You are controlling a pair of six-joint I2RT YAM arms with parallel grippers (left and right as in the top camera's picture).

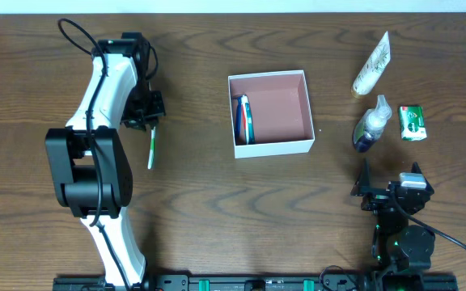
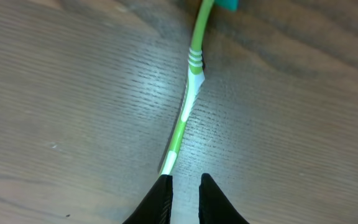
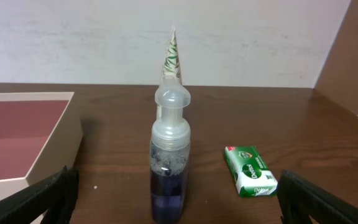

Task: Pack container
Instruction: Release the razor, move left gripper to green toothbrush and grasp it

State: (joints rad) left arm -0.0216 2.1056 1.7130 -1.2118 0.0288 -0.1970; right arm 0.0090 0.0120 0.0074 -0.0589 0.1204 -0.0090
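Dark wood table, the box (image 1: 273,148) at its centre, one red-and-blue item (image 1: 243,120) already inside. The left gripper (image 2: 184,186) sits low at the green toothbrush (image 2: 188,99), probably to lift it. Its fingers are nearly together (pinching it or not, I cannot tell). The right gripper (image 1: 391,182) gapes wide, facing the pump bottle (image 3: 169,168), soap packet (image 3: 250,171) and tube (image 1: 372,65). Nothing seems to block the toothbrush's way to the box.

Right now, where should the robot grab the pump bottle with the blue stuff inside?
Around its round body, below the narrow pump head. The pump bottle stands upright, and the open right gripper faces it from the near side, a finger on each side, so come straight in level. The soap bar and the container stand clear of it.
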